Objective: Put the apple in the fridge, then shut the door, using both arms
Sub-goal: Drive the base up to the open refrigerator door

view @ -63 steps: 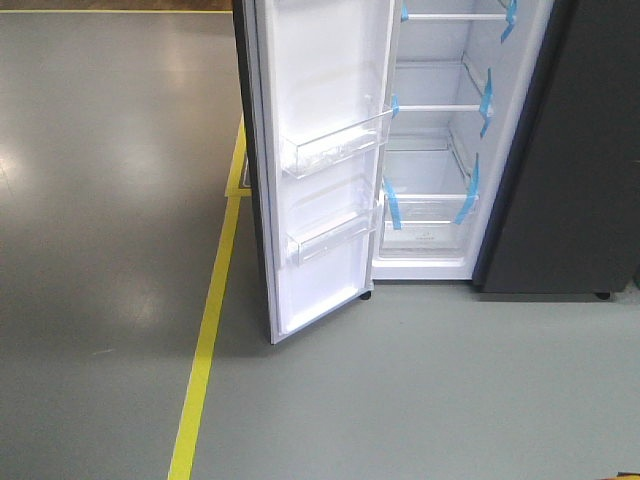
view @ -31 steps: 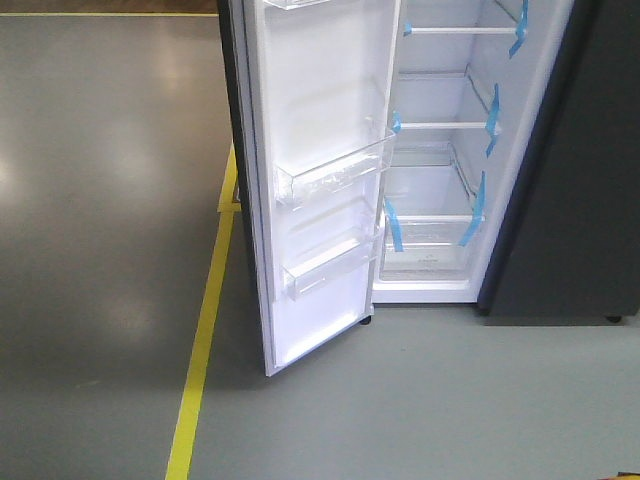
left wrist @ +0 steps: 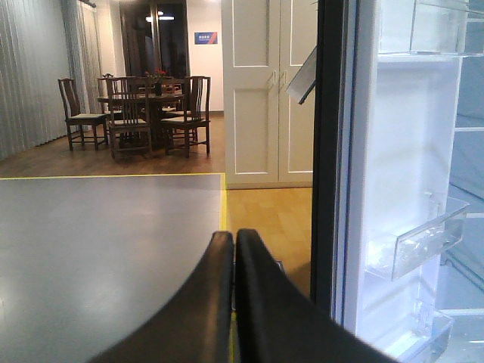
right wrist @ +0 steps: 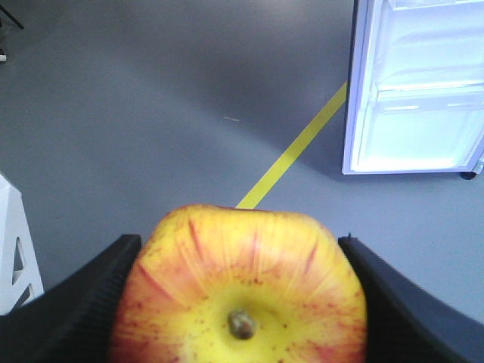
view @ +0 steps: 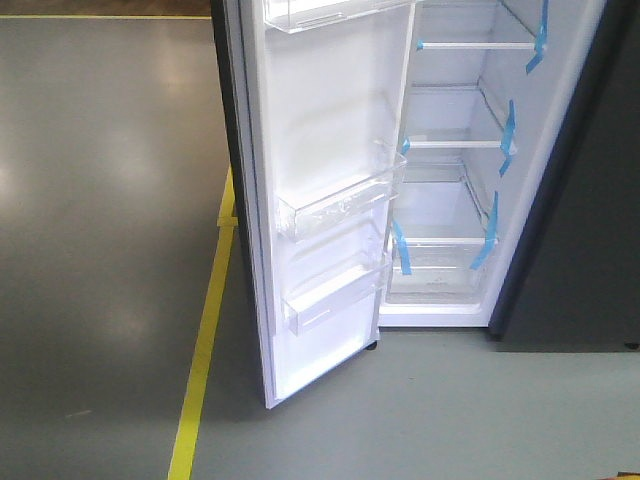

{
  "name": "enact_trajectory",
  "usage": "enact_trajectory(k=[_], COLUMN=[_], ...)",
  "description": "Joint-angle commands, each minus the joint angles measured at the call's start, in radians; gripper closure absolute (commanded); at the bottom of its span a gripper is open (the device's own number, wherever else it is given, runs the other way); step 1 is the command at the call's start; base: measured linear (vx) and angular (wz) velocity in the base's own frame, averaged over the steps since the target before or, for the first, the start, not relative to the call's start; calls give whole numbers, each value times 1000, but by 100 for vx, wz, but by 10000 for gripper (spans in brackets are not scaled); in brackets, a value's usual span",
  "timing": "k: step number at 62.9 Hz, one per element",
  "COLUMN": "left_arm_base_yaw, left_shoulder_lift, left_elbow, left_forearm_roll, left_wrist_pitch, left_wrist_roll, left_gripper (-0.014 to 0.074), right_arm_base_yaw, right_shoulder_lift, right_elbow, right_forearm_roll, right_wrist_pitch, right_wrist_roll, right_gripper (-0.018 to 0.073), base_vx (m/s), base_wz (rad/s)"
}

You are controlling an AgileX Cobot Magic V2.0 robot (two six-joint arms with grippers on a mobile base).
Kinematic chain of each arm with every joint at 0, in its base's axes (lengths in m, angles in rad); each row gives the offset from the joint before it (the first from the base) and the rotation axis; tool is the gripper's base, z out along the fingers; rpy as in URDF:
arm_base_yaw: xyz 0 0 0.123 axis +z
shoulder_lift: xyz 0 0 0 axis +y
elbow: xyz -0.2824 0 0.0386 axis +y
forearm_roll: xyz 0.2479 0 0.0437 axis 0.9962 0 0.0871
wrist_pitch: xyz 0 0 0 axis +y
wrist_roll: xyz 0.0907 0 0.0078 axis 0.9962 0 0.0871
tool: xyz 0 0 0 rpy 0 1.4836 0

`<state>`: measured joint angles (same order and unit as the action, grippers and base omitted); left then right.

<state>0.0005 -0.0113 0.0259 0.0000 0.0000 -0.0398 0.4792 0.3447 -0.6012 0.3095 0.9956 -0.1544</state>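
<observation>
The apple (right wrist: 240, 283), red-streaked with a yellow patch round its stem, fills the bottom of the right wrist view, and my right gripper (right wrist: 240, 299) is shut on it. The fridge (view: 450, 190) stands open ahead, white inside, with glass shelves edged in blue tape. Its door (view: 325, 190) swings out to the left, showing its white lining and clear bins. In the left wrist view my left gripper (left wrist: 234, 240) is shut on nothing, with the door's dark edge (left wrist: 327, 151) close on its right. The door's lower end (right wrist: 416, 91) shows far off in the right wrist view.
A yellow floor line (view: 205, 340) runs along the grey floor left of the door. A dark grey unit (view: 580, 240) stands right of the fridge. Behind the door are white cupboard doors (left wrist: 268, 91) and a dining table with chairs (left wrist: 144, 113). A white frame (right wrist: 15, 249) stands at the left.
The fridge and its door have grown larger and slid lower and rightward in the front view, so the base has come nearer.
</observation>
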Motion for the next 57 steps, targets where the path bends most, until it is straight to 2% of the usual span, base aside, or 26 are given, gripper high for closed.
enact_trajectory(k=[1,57], left_arm_base_yaw=[3,3], left_shoulder_lift=[-14,-14], left_elbow=[21,21], left_forearm_roll=[0,0], left_wrist_pitch=[-77,-77], left_wrist_roll=[-12,-12], left_gripper=[603,603], right_arm_base_yaw=[1,1], right_shoulder_lift=[9,9], right_elbow=[-29,-29], right_forearm_roll=[18,18], right_wrist_pitch=[-69,-70], right_wrist_roll=[0,0], right_gripper=[186,186], base_vx=[19,19], base_wz=[3,3])
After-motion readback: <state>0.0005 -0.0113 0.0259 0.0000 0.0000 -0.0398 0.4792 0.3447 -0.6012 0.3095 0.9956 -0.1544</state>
